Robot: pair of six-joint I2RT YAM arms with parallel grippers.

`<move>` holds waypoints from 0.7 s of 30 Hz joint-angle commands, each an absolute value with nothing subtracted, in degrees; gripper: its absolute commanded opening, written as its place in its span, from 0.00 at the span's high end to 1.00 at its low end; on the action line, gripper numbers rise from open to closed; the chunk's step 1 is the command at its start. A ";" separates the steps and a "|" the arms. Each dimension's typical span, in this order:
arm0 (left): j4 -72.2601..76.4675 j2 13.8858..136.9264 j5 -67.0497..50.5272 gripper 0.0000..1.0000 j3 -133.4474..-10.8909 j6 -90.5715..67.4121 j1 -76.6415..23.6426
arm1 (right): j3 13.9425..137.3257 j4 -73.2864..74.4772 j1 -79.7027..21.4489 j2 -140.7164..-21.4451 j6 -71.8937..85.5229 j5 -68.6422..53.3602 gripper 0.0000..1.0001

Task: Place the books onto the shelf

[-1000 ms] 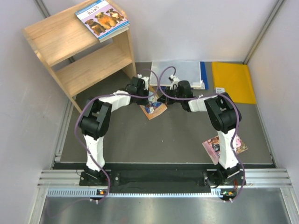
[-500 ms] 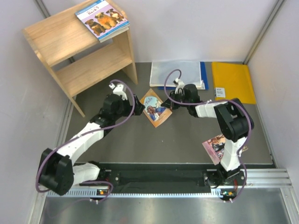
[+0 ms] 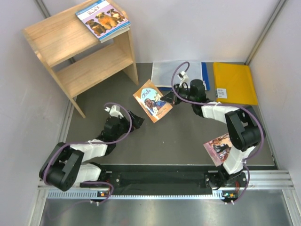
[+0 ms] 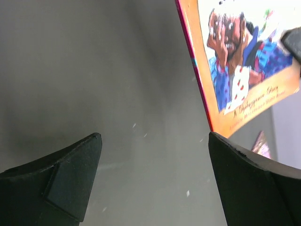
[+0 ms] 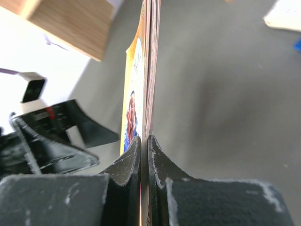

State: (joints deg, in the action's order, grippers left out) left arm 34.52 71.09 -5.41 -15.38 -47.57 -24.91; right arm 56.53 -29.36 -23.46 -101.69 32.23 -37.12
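The right gripper point(image 3: 170, 99) is pinched tight on one edge of the orange-brown paperback point(image 3: 151, 100), the thin one with the cartoon figure on the cover. It holds the book up off the dark grey mat point(image 3: 188, 136), cover tilted up and toward the other arm. An edge grip like that makes sense to me: it leaves the rest of the book sticking out free, so it could go onto a board ahead of the fingers. From the right wrist view the book runs straight out from between the closed pads, edge-on.

The book is hanging mid-table, near the grey-white folder point(image 3: 181, 73) and well apart from the light wooden shelf point(image 3: 70, 52) in the far left corner. A light blue paperback point(image 3: 102, 18) with dogs on it is already lying on the top board, and a pink-purple paperback point(image 3: 217, 147) sits on the mat by the right arm's base, partly hidden.

Pose-wise, the right arm goes up from its base, bends at the elbow out to the right and reaches back in toward the middle. The left arm is folded low along the mat. The left gripper point(image 3: 136, 120) is spread wide with nothing in it, aimed at the book — looks like it's coming in to take the free edge.
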 commanded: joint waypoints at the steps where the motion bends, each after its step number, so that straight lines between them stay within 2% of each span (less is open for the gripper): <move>1: 54.54 75.14 -4.39 0.01 -14.50 -51.41 -25.14 | 55.29 -34.80 -23.03 -96.25 34.80 -39.90 1.00; 11: 72.59 86.74 -8.96 0.14 -13.01 -57.30 -25.40 | 52.47 -35.16 -23.12 -93.95 34.80 -39.99 1.00; 21: 65.13 84.11 -8.88 0.15 -18.19 -53.18 -26.72 | 52.91 -35.77 -23.55 -94.39 35.60 -40.52 1.00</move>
State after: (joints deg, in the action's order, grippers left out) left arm 64.20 85.54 -8.12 -14.55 -55.44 -25.93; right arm 52.12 -31.75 -23.46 -97.12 34.89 -39.16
